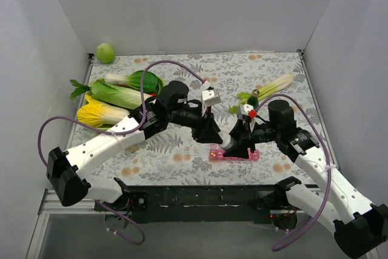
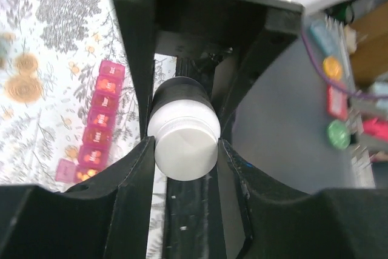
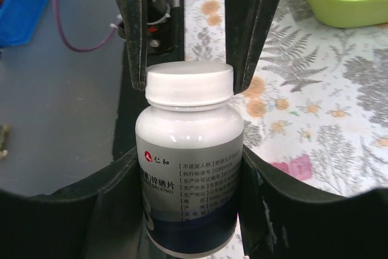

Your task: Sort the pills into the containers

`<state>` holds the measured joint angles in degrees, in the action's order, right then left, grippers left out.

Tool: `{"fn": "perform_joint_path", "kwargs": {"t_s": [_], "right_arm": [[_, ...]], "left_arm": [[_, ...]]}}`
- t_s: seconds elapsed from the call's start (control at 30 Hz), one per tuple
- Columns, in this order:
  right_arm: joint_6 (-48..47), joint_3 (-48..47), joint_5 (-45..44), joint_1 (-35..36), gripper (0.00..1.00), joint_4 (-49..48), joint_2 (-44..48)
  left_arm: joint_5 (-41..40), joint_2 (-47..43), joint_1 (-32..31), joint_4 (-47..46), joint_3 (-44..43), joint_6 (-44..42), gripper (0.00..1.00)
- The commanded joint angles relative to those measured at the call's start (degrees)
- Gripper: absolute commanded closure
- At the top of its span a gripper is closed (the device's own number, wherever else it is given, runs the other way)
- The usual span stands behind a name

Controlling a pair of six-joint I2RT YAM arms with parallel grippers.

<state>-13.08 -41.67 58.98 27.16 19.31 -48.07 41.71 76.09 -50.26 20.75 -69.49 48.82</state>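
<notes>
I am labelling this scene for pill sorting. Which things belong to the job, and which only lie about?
Job: pill bottle, pink pill organizer.
Lying about: bok choy, yellow cabbage, green ball, leek-like stalk, green tray.

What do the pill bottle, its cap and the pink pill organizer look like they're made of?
Pill bottle: looks like opaque white plastic, smooth and slightly glossy, with a printed label, paper or film.
Cap: probably white plastic, matte on top, with fine moulded ridges around its edge.
Pill organizer: translucent pink plastic; light shows through its compartments.
</notes>
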Motion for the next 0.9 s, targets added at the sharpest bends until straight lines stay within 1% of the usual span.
{"fn": "perform_joint_path", "kwargs": {"t_s": [0.0, 0.03, 0.07, 0.1, 0.13, 0.17, 0.2, 0.23, 0.27, 0.3, 0.33, 0.37, 0.4, 0.43, 0.5, 0.53, 0.6, 0.63, 0.67, 0.7, 0.73, 0.77, 0.8, 0.87], "right_arm": [[12.1, 2.55, 8.86, -0.26, 0.99, -11.74, 1.05], [14.29, 3.6, 11.48, -0.26, 0.99, -15.93, 1.23], [17.1, 4.4, 12.64, -0.18, 0.99, -18.15, 1.58], [20.69, 5.1, 13.95, -0.26, 0.99, -19.47, 1.75], [22.99, 6.67, 16.23, -0.26, 0.99, -24.71, 2.02], [25.01, 7.39, 16.86, -0.18, 0.99, -26.67, 2.11], [26.69, 7.91, 17.22, -0.17, 0.99, -27.65, 2.37], [26.7, 8.18, 17.22, -0.26, 0.99, -27.75, 2.63], [26.62, 8.36, 17.05, -0.26, 0.99, -27.57, 2.72], [25.4, 8.36, 17.04, -0.26, 0.99, -27.14, 2.72], [24.52, 7.92, 16.44, -0.26, 0.99, -26.18, 3.16], [23.38, 7.66, 16.08, -0.26, 0.99, -23.99, 3.16], [22.32, 7.48, 15.73, -0.26, 0.99, -23.01, 3.34], [19.61, 7.13, 14.94, -0.26, 0.99, -21.52, 3.25], [16.7, 5.9, 13.54, -0.35, 0.99, -16.8, 3.25], [13.38, 5.38, 11.79, -0.26, 0.99, -14.93, 3.34], [7.39, 3.09, 8.88, -0.26, 0.99, -9.15, 3.34], [5.54, 2.48, 5.56, -0.26, 0.99, -7.55, 3.34], [1.96, 1.78, 4.05, -0.26, 0.99, -5.97, 3.25], [0.44, 0.9, 2.73, -0.26, 0.99, -4.99, 3.25], [-0.71, 0.45, 0.46, -0.26, 0.99, -3.33, 2.99], [-1.94, 0.36, -0.26, -0.26, 0.99, -3.05, 2.81], [-2.38, 0.19, -0.79, -0.26, 0.99, -2.79, 2.72], [-2.39, 0.19, -1.15, -0.26, 0.99, -2.96, 2.37]], "left_arm": [[8.64, -3.14, -1.16, 6.75, 1.9, -27.26, 0.98], [9.08, -3.41, -1.07, 6.84, 2.25, -30.07, 0.97], [9.87, -3.58, -1.07, 7.02, 2.61, -34.1, 0.96], [10.4, -4.11, -0.72, 6.76, 2.87, -35.88, 0.93], [11.62, -4.29, -0.46, 6.23, 3.05, -36.68, 0.91], [12.07, -4.55, -0.02, 4.32, 3.14, -35.99, 0.89], [12.51, -5.07, 1.03, 2.73, 3.48, -34.51, 0.66], [13.04, -5.78, 1.65, 0.54, 3.84, -32.23, 0.5], [13.04, -6.57, 2.61, -5.31, 4.45, -28.64, 0.36], [12.87, -7.62, 4.36, -9.11, 6.72, -21.21, 0.28], [12.87, -10.85, 5.25, -12.98, 8.22, -17.22, 0.19], [12.52, -12.62, 5.87, -20.59, 10.41, -13.61, 0.11], [10.43, -14.73, 6.22, -25.45, 12.17, -5.31, 0.02], [9.27, -17.88, 6.31, -31.85, 15.84, -2.09, 0.02], [6.21, -20.01, 6.58, -33.14, 17.11, 3.71, 0.02], [2.53, -20.63, 6.67, -32.45, 16.76, 11.14, 0.02], [-3.71, -20.11, 6.75, -24.92, 14.93, 18.39, 0.02], [-4.79, -18.8, 6.75, -16.79, 13.43, 24.42, 0.02], [-5.15, -15.83, 6.75, -13.14, 10.29, 27.18, 0.02], [-5.33, -14.41, 6.75, -10.24, 9.3, 30.08, 0.02], [-4.54, -13.35, 6.75, -8.64, 9.12, 33.68, 0.02], [-3.67, -12.82, 6.58, -8.62, 9.64, 39.19, 0.02], [-3.48, -12.38, 6.32, -8.71, 9.9, 41.68, 0.02], [-5.58, -12.2, 4.83, -8.1, 9.03, 43.63, 0.02]]}}
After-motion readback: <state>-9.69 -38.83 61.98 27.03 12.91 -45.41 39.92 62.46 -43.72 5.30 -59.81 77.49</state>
